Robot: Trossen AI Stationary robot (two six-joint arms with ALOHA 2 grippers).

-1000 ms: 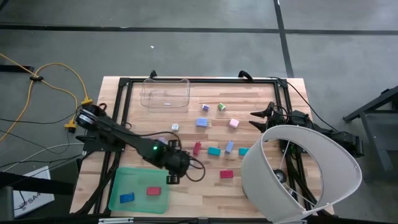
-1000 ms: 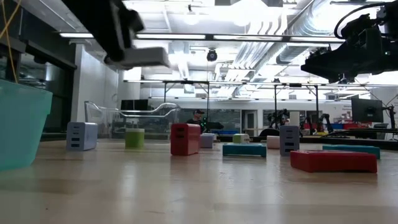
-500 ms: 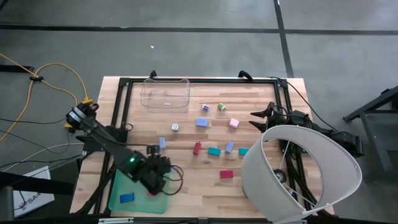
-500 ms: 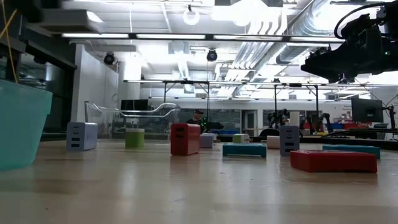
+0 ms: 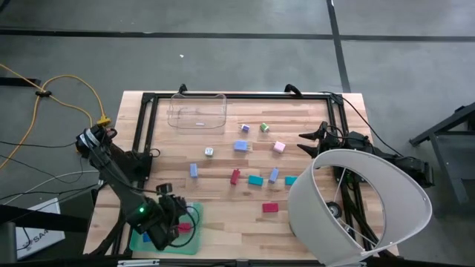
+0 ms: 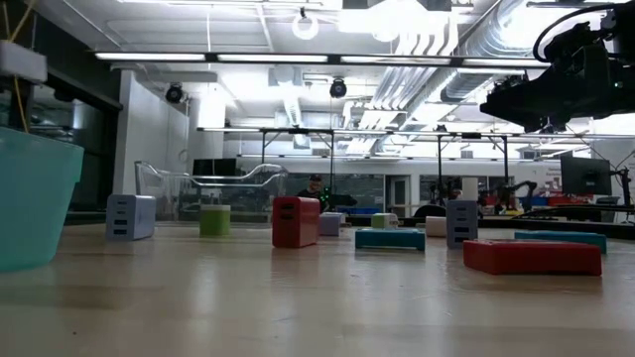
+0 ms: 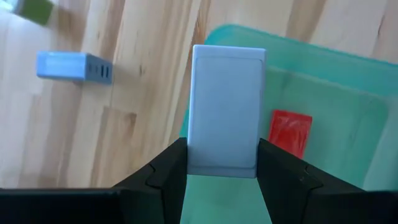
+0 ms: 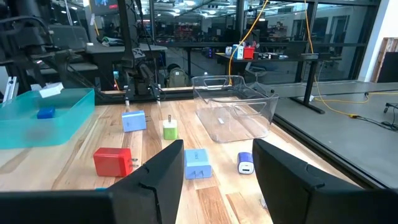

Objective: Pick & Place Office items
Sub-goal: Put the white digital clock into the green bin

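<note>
The left claw (image 7: 222, 171) hangs over the green tray (image 5: 189, 239) at the near left corner of the tabletop (image 5: 223, 219), its fingers closed on a pale white block (image 7: 224, 109) that lies flat between them. In the left wrist view the block is above the tray's edge, with a red piece (image 7: 290, 130) lying flat inside the tray beyond it and a light blue block (image 7: 73, 65) on the bare wood outside the tray. From the high view the left arm covers most of the tray, and the red piece shows just beside the claw. The other office items lie scattered across the middle of the tabletop: a light blue block at the left of the group, a small red block (image 5: 235, 176), a teal piece (image 5: 255, 180), a blue block (image 5: 274, 175), a flat red piece (image 5: 270, 208) nearer the front, and farther back a blue block (image 5: 240, 146), a pink one (image 5: 279, 147), a green one (image 5: 264, 127) and a small white one (image 5: 209, 152). The clear plastic bin (image 5: 197, 111) sits at the far left side. The right claw (image 8: 214, 165) waits at the right edge of the tabletop, raised, its fingers spread apart and holding nothing.
</note>
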